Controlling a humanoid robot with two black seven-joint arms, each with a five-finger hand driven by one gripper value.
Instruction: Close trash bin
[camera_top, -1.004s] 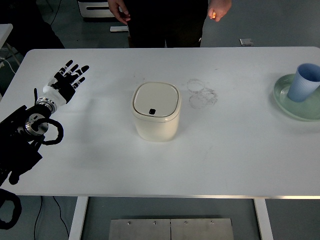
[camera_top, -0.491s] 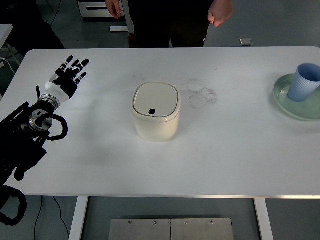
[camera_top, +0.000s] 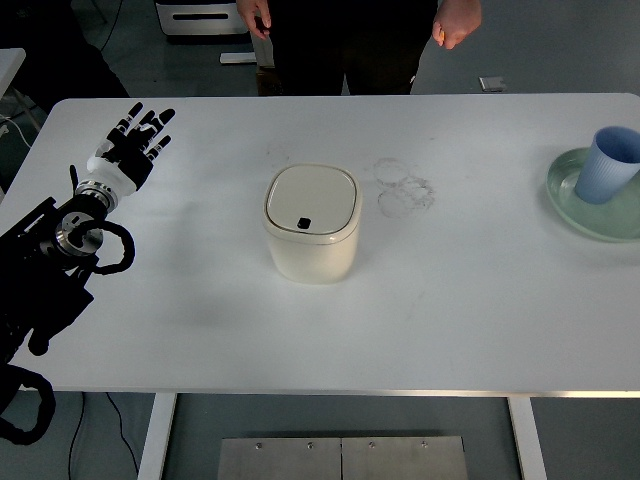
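Since the earlier frames the robot's black left hand has drifted up and slightly left, farther from the bin, and the person at the top edge has shifted right. Nearest, the white table is bare along its lower edge. At frame centre stands the cream square plastic trash bin, its lid already flat and seated, a small black button at the front edge. At upper left the hand hovers with fingers spread, holding nothing, well apart from the bin. Doing this well now probably means not disturbing the lid. At far right a light blue cup sits on a pale green plate.
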